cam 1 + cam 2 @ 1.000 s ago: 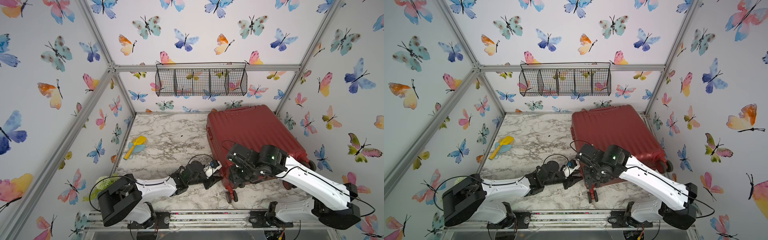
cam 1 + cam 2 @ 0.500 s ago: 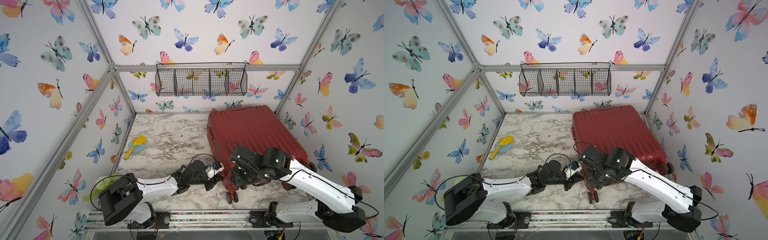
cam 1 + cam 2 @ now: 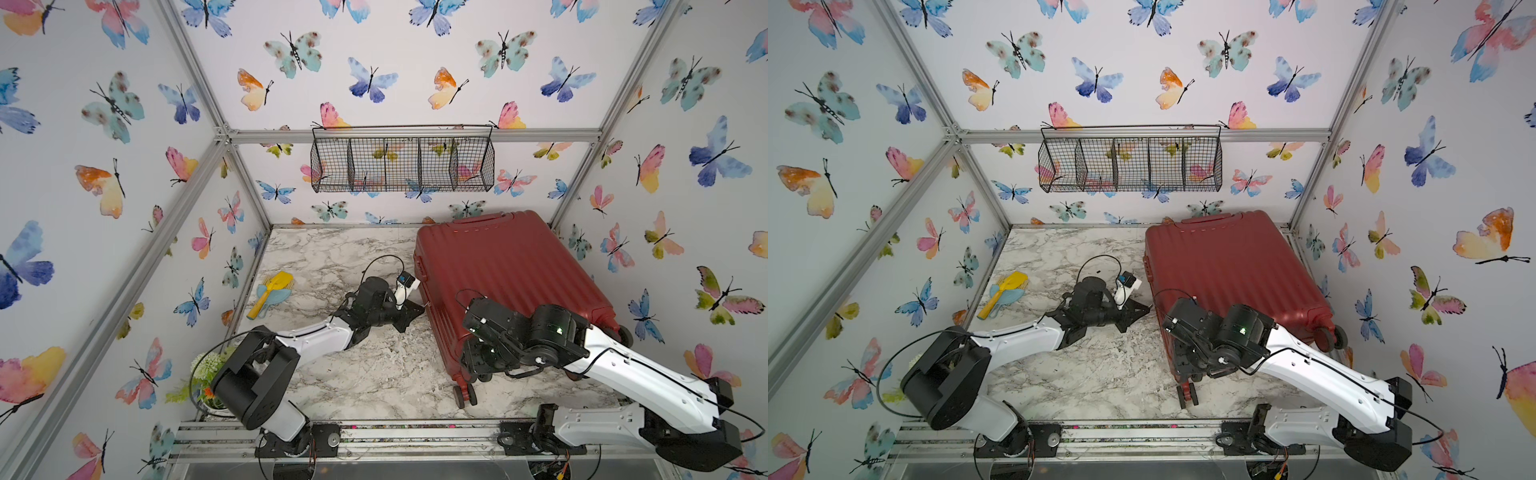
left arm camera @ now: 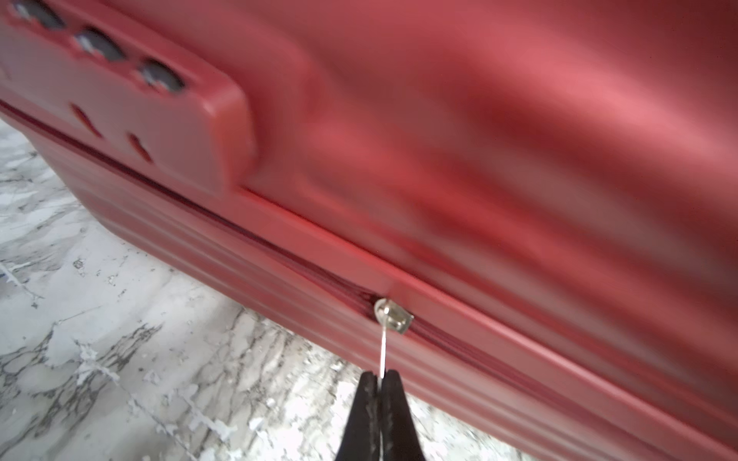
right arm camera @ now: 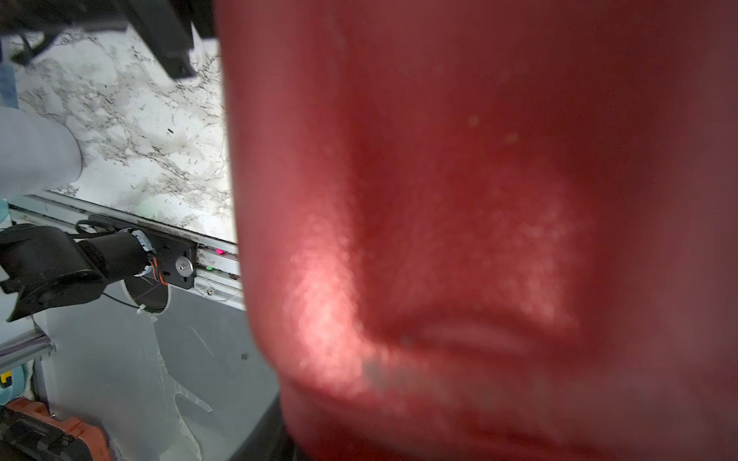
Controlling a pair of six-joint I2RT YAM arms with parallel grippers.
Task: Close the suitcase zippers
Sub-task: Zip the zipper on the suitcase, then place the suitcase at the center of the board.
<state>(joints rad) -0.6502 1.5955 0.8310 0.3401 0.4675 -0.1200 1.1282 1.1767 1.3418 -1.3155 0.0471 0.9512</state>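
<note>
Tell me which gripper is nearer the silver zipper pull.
Left. The left gripper fingers pinch the zipper pull on the suitcase side; the right gripper sits at its wheel end.

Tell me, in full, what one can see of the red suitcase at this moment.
The suitcase is a dark red hard shell, ribbed, matt like plastic. It lies flat on the marble table, halves together, wheels toward the robot, a moulded handle at the far end. Along its side seam runs a zipper track with a silver slider; the left gripper is shut on the thin pull tab. The right arm reaches over its near end; contact cannot be seen.
</note>
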